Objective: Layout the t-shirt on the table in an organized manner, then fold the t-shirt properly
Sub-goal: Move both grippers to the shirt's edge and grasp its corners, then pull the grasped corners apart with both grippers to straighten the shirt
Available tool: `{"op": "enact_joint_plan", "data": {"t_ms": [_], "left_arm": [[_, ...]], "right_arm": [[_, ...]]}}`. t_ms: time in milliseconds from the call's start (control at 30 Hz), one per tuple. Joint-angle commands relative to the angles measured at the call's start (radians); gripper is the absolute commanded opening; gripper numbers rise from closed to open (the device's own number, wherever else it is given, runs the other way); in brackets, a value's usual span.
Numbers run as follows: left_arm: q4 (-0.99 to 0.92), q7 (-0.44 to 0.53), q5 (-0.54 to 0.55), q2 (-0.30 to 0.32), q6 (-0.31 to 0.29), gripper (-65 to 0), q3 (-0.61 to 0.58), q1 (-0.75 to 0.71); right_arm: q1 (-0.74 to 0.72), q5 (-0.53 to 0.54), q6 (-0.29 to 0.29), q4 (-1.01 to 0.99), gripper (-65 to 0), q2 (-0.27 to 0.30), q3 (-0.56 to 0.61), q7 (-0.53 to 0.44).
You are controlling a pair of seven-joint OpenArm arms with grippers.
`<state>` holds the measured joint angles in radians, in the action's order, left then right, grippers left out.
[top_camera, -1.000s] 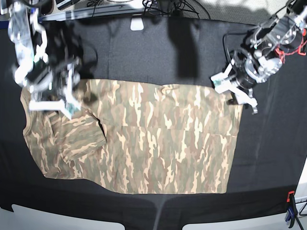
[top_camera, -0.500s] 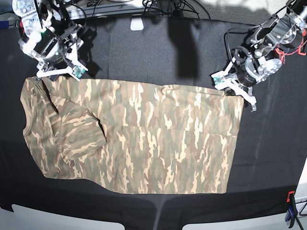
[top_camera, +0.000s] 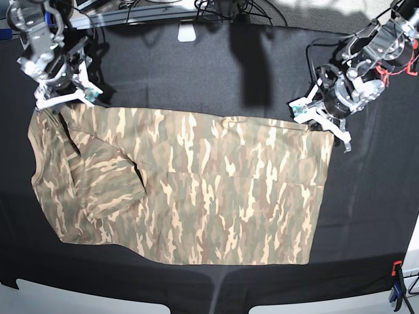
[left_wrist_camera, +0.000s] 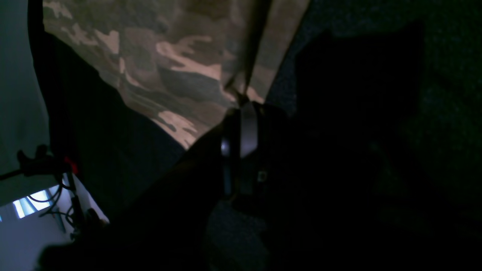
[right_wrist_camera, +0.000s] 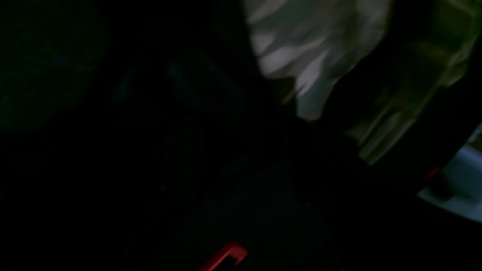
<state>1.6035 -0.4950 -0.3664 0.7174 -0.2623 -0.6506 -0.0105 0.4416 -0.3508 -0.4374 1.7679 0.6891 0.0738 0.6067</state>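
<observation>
The t-shirt [top_camera: 196,190] is showing as soft matt woven cloth in printed camouflage, lying with shallow wrinkles and a stitched hem. The tabletop [top_camera: 216,72] is wearing a matt black cloth cover, faintly creased and finely textured. The left gripper [top_camera: 319,122] and right gripper [top_camera: 63,98] are presenting pale, smooth, hard plastic-looking fingers beside dark, slightly glossy housings.

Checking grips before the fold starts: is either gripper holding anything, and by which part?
The left gripper pinches the camouflage cloth t-shirt at its far corner by that arm. The right gripper stands open, holding nothing.
</observation>
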Motion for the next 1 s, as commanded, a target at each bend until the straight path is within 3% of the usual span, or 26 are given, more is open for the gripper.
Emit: {"op": "enact_joint_plan", "data": {"t_ms": [0, 67, 200, 400, 567, 733, 800, 967], "left_arm": [[0.007, -0.005, -0.001, 0.011, 0.005, -65.0, 0.008, 0.008], [0.007, -0.005, 0.01, 0.011, 0.004, -65.0, 0.008, 0.008], [0.007, -0.005, 0.01, 0.012, 0.005, -65.0, 0.008, 0.008], [0.007, -0.006, 0.01, 0.012, 0.004, -65.0, 0.008, 0.008], [0.007, -0.014, 0.009, 0.012, 0.005, -65.0, 0.008, 0.008], [0.007, -0.018, 0.009, 0.012, 0.005, -65.0, 0.008, 0.008], [0.007, -0.062, 0.01, 0.012, 0.005, -65.0, 0.008, 0.008], [0.007, -0.188, 0.009, 0.018, 0.008, -65.0, 0.008, 0.008]], "right_arm": [[-0.007, -0.033, 0.009, -0.016, -29.9, 0.009, 0.016, -0.046], [-0.016, -0.102, 0.015, -0.039, -29.9, 0.009, 0.05, -0.072], [-0.055, -0.152, 0.087, -0.089, -29.9, 0.009, 0.111, -0.069], [-0.127, -0.151, 0.085, -0.168, -30.5, 0.009, 0.19, -0.053], [-0.128, -0.143, 0.111, -0.166, -57.1, 0.009, 0.262, 0.051], [-0.127, -0.144, 0.174, -0.164, -58.2, 0.009, 0.304, 0.148], [-0.123, -0.148, 0.203, -0.156, -65.0, 0.01, 0.306, 0.174], [-0.078, -0.148, 0.22, -0.066, -65.0, 0.032, 0.306, 0.207]]}}
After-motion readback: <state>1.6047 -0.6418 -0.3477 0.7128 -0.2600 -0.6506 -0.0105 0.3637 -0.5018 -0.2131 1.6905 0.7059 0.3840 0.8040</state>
